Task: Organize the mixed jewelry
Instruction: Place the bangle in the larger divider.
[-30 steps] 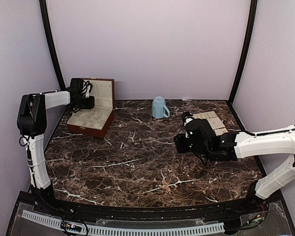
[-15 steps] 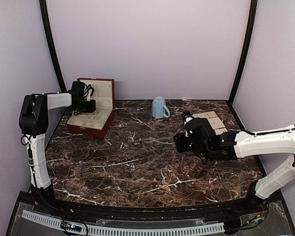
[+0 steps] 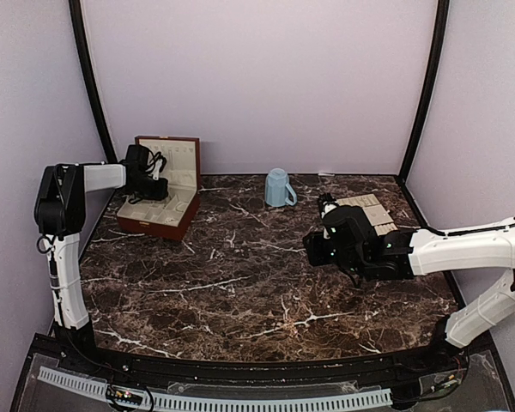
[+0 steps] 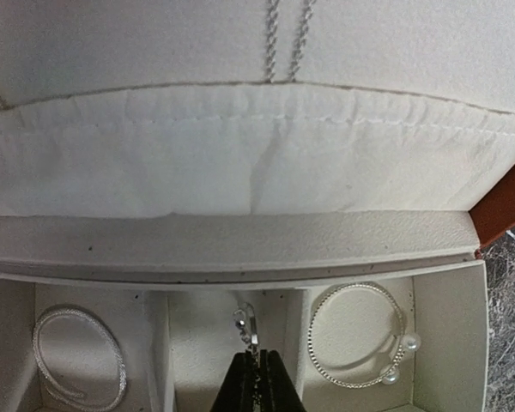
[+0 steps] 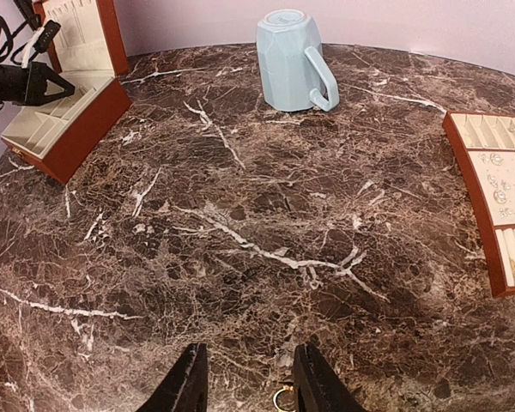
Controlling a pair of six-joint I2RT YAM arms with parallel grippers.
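Over the middle slot of the box [image 4: 240,249], pinching a thin chain in the shut left hand [image 4: 257,382], lowered slightly. Keeps right hand [image 5: 250,350] half open, empty, unmoved.

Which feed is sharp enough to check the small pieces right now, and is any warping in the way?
Left wrist: close, evenly lit, no glare; the silver piece pinched in the left gripper reads clearly. Right wrist: wide-angle bend curves the table, and the tray holds only specks. Top external: too distant for such detail.
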